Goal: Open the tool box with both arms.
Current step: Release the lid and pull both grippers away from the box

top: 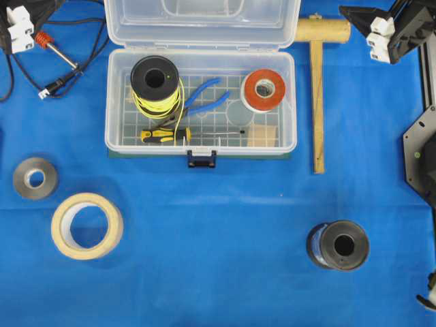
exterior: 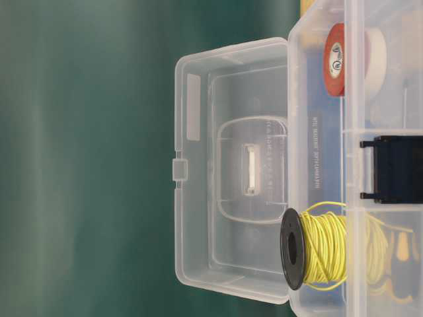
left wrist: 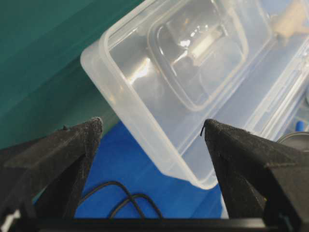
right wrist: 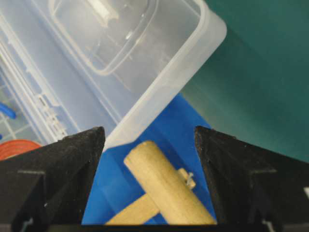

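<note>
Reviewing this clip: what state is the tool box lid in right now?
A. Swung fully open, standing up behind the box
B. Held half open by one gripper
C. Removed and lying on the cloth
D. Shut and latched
A: the lid stands swung back behind the tool box, contents exposed, both grippers clear of it.

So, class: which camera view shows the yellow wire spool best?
The overhead exterior view: the yellow wire spool lies fully visible inside the open tool box. The table-level view shows it side-on; the left wrist view shows only part of it.

Wooden mallet [top: 318, 82] top right; soldering iron [top: 53, 49] top left; masking tape roll [top: 87, 225], grey ring [top: 35, 178], dark spool [top: 338, 245] on blue cloth [top: 225, 238]
</note>
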Robot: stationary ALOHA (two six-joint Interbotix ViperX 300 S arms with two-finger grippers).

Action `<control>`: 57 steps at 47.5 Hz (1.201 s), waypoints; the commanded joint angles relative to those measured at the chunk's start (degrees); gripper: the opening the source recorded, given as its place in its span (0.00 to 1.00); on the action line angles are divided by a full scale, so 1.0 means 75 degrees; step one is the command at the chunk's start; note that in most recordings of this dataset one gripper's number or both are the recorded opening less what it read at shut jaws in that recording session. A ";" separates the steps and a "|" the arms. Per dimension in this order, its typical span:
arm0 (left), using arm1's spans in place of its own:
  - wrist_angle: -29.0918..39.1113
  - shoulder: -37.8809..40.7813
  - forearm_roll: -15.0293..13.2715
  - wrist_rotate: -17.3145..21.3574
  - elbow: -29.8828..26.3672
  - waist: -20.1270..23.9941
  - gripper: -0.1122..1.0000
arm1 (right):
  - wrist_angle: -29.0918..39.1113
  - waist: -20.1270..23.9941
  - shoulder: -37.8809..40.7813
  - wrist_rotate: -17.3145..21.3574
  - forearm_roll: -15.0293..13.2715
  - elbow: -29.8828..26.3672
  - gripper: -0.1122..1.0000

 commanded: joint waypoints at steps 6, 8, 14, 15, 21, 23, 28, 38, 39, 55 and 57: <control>0.0164 -0.0059 -0.0023 -0.0129 -0.0059 -0.0574 0.85 | 0.0000 0.0305 -0.0035 0.0012 0.0152 -0.0082 0.79; 0.0246 -0.0105 -0.0023 -0.0164 -0.0047 -0.0797 0.85 | 0.0023 0.0434 -0.0047 0.0012 0.0199 -0.0082 0.79; 0.0398 -0.0187 -0.0023 -0.0234 0.0012 -0.1395 0.85 | 0.0094 0.0949 -0.0059 0.0023 0.0305 -0.0070 0.79; 0.0410 -0.0199 -0.0023 -0.0234 0.0035 -0.1500 0.85 | 0.0105 0.1031 -0.0059 0.0012 0.0305 -0.0070 0.79; 0.0434 -0.0270 -0.0023 -0.0234 0.0105 -0.2203 0.85 | 0.0129 0.1641 -0.0047 0.0012 0.0328 -0.0059 0.79; 0.0422 -0.0270 -0.0023 -0.0234 0.0141 -0.2414 0.85 | 0.0129 0.1910 -0.0059 0.0012 0.0328 -0.0059 0.79; 0.0434 -0.0281 -0.0035 -0.0234 0.0246 -0.2953 0.85 | 0.0164 0.2496 -0.0047 0.0023 0.0328 -0.0059 0.79; 0.0422 -0.0281 -0.0035 -0.0258 0.0410 -0.3855 0.85 | 0.0176 0.3645 0.0035 0.0023 0.0328 -0.0047 0.79; 0.0422 -0.0270 -0.0035 -0.0258 0.0422 -0.3938 0.85 | 0.0176 0.3738 0.0047 0.0023 0.0328 -0.0047 0.79; 0.0480 -0.0340 -0.0047 -0.0246 0.0586 -0.4605 0.85 | 0.0281 0.4195 0.0211 0.0012 0.0281 -0.0047 0.79; 0.0563 -0.0410 -0.0047 -0.0246 0.0598 -0.4605 0.85 | 0.0410 0.4195 0.0094 0.0012 0.0270 -0.0023 0.79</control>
